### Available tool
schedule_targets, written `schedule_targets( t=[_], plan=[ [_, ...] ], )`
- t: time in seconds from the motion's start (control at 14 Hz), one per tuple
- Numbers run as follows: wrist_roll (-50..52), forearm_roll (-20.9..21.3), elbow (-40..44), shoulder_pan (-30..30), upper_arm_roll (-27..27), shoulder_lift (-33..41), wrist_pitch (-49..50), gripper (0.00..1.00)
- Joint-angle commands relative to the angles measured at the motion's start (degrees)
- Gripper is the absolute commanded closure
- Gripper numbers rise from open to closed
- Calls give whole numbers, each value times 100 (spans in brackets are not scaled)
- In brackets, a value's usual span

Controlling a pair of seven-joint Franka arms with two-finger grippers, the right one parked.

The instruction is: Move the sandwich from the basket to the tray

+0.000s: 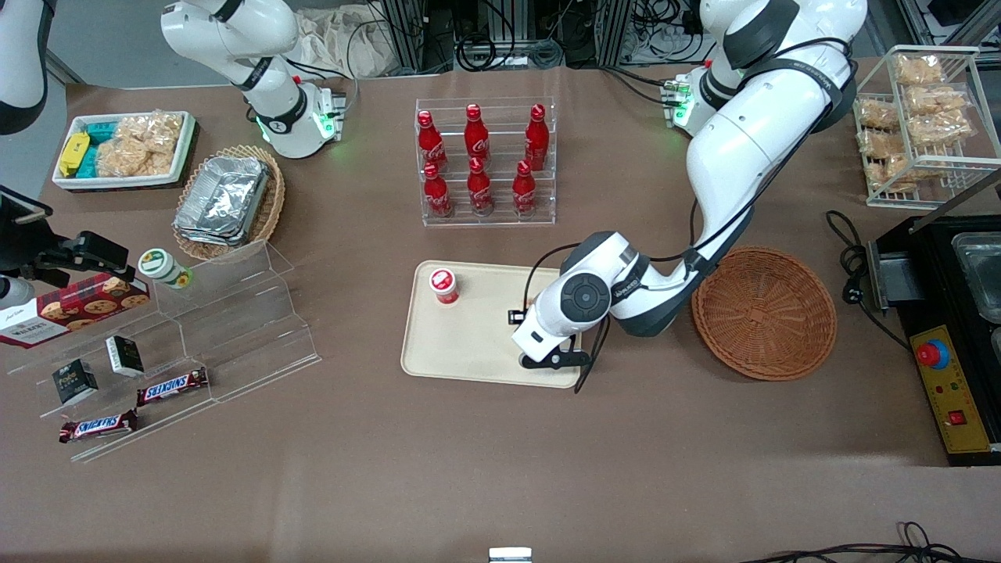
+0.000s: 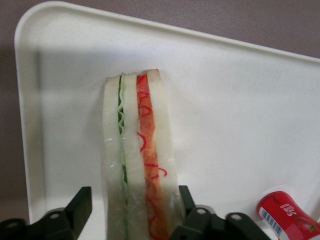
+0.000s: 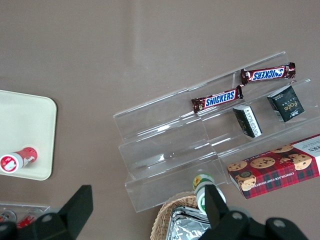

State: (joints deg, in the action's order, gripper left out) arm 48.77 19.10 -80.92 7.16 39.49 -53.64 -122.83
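We see the sandwich [image 2: 137, 150] lying on the tray [image 1: 469, 356], between the fingers [image 2: 77, 207] of the gripper [image 2: 132, 210], which stand spread, one just beside the bread and one apart from it. A small red cup [image 1: 444, 285] also sits on the tray. The basket [image 1: 764, 313] lies beside the tray.

sandwich [image 2: 139, 160]: wrapped, on edge on tray [image 1: 469, 352] | basket [image 1: 762, 313]: empty, beside tray
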Motion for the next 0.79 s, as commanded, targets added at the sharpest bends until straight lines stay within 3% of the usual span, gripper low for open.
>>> schedule_targets(
  t=[0.0, 0.43, 0.71],
  plan=[
    [97, 77, 24, -30, -21, 178, 21, 0],
    [458, 94, 112, -83, -47, 1512, 1127, 0],
    [-337, 94, 103, -83, -635, 2567, 2075, 0]
  ],
)
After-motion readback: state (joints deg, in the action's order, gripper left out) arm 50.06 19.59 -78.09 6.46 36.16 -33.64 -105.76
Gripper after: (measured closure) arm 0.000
